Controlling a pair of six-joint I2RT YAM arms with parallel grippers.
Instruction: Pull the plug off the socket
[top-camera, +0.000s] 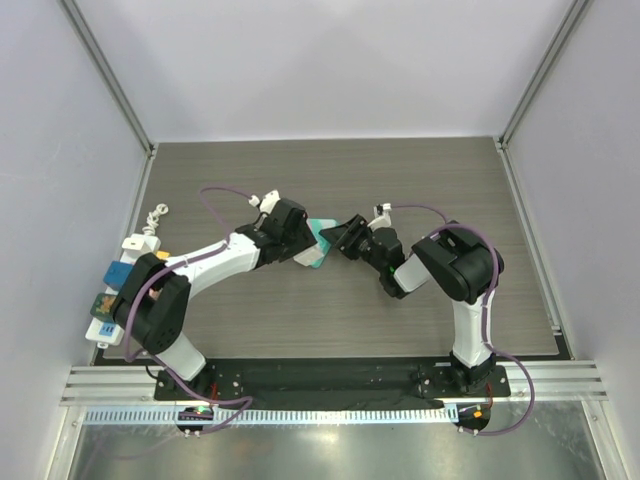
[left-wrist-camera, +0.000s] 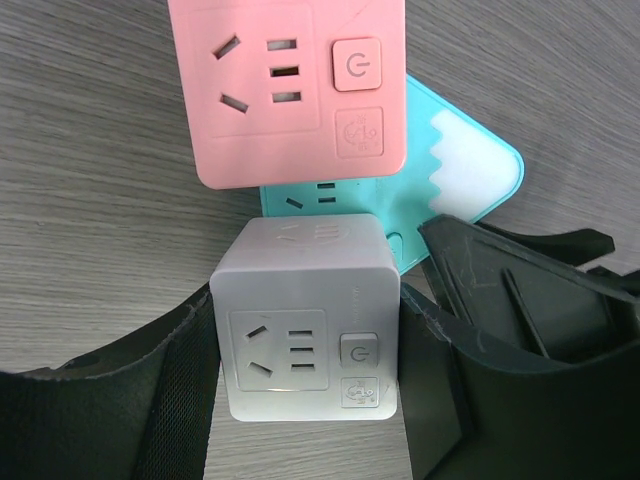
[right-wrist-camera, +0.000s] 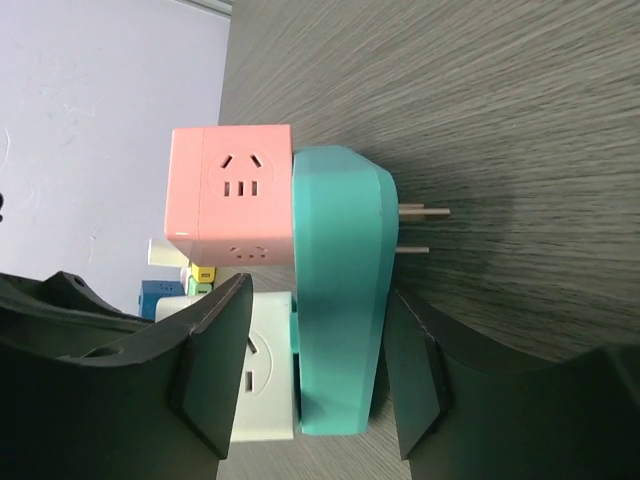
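Place: the white cube plug (left-wrist-camera: 300, 270) sits in the teal socket block (right-wrist-camera: 338, 230) at mid-worktop (top-camera: 430, 180), beside a pink cube (left-wrist-camera: 290, 90).
Left gripper (left-wrist-camera: 305, 325): jaws clamped on the plug's sides.
Right gripper (right-wrist-camera: 318, 340): jaws bracket the teal block; whether they pinch it, I cannot tell.
Doing it well: brace the teal block and draw the plug straight out along its pins, without twisting.

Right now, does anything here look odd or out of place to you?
Yes. The teal adapter, straddled by the right pincer, has its metal prongs sticking out bare, plugged into nothing, while a pink cube socket and the white cube socket in the left pincer sit against its other face. Nothing looks broken.
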